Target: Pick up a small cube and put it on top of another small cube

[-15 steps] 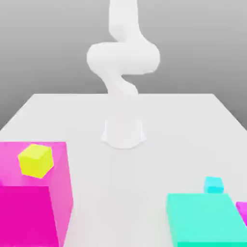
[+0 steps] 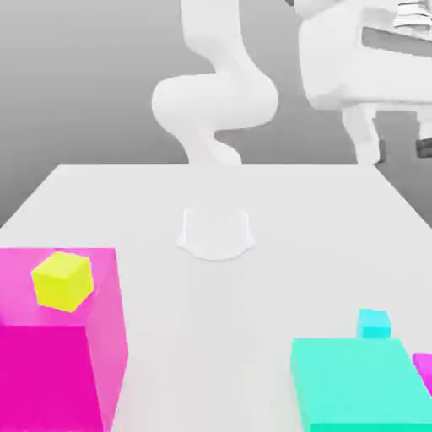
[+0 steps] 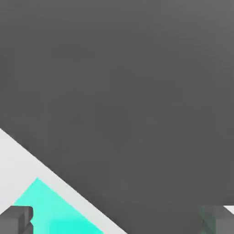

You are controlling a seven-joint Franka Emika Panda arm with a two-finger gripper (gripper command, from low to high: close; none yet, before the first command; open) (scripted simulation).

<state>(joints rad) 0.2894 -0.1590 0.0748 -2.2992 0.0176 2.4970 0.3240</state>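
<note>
- Exterior view: my arm point(image 2: 215, 101) rises from its round base point(image 2: 216, 232) at the far middle of the white worktop point(image 2: 253, 287).
- My hand is up high at the exterior view's upper right, well above the worktop; jaws point(image 2: 400, 150) point down, spread wide, nothing between them.
- One dark fingertip point(image 2: 376, 152) shows clearly, the other is cut by the picture's right edge.
- Small yellow cube point(image 2: 62, 279) sits on top of the large magenta block point(image 2: 59, 371) at the exterior view's lower left, turned a bit out of line with the block's edges.
- Large cyan block point(image 2: 359, 384) lies at the exterior view's lower right.
- Small cyan cube point(image 2: 374, 323) sits just behind the large cyan block, near its far right corner.
- Small magenta cube point(image 2: 423, 369) is at the exterior view's right edge, just beside the large cyan block, partly cut off; on the worktop, well apart from the yellow cube.
- My jaws are high over that right side, touching none of the blocks.
- Hand view: mostly dark grey backdrop; worktop point(image 3: 18, 160) shows as a white wedge in one corner.
- Large cyan block point(image 3: 50, 210) lies on that wedge.
- Two grey fingertips point(image 3: 16, 219) sit at opposite corners, far apart, so the jaws are wide and empty.
</note>
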